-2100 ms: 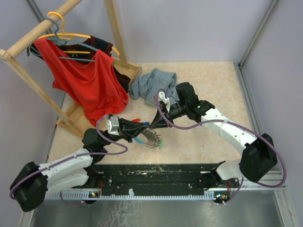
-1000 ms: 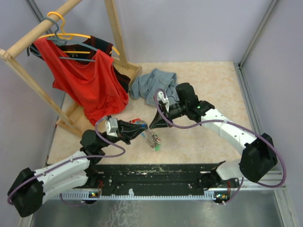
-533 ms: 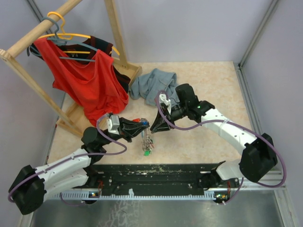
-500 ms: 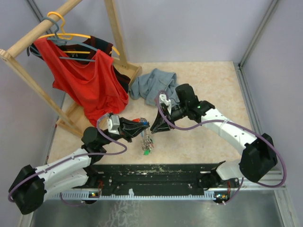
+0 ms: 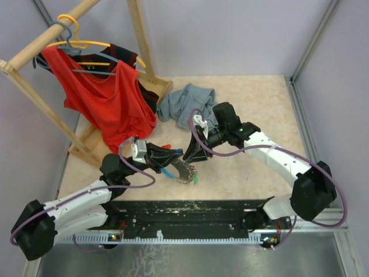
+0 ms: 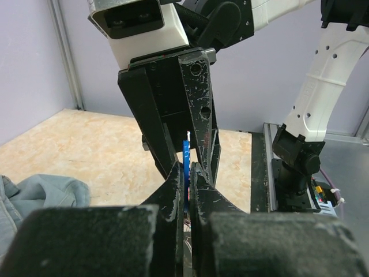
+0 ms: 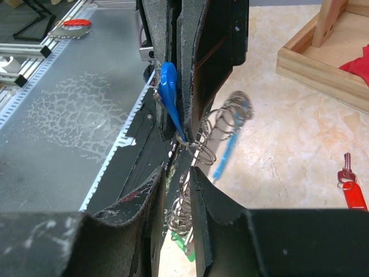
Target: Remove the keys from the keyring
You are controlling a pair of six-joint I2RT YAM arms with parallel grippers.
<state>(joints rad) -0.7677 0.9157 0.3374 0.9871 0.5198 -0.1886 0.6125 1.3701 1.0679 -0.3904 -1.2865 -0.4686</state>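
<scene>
My left gripper (image 6: 187, 167) is shut on the blue key (image 6: 187, 151), seen edge-on between its fingers. The same blue key (image 7: 168, 86) shows in the right wrist view. Below it hangs the keyring (image 7: 199, 151), a string of silvery rings with a light blue strip (image 7: 226, 151) and a green key (image 7: 184, 245) at the bottom. My right gripper (image 7: 177, 173) stands open, with the rings hanging loosely in the gap between its fingers. From above, both grippers meet tip to tip, left gripper (image 5: 174, 157) and right gripper (image 5: 185, 157), over the keyring (image 5: 184, 173). A red key (image 7: 353, 190) lies loose on the table.
A grey-blue cloth (image 5: 185, 101) lies behind the grippers. The wooden clothes rack (image 5: 144, 40) with a red garment (image 5: 106, 98) stands at the back left, its base (image 7: 323, 63) close by. A black rail (image 5: 190, 210) runs along the near edge.
My right gripper's jaws have parted from shut. The hanging ring bunch has swung slightly under the left gripper, which keeps its grip on the blue key.
</scene>
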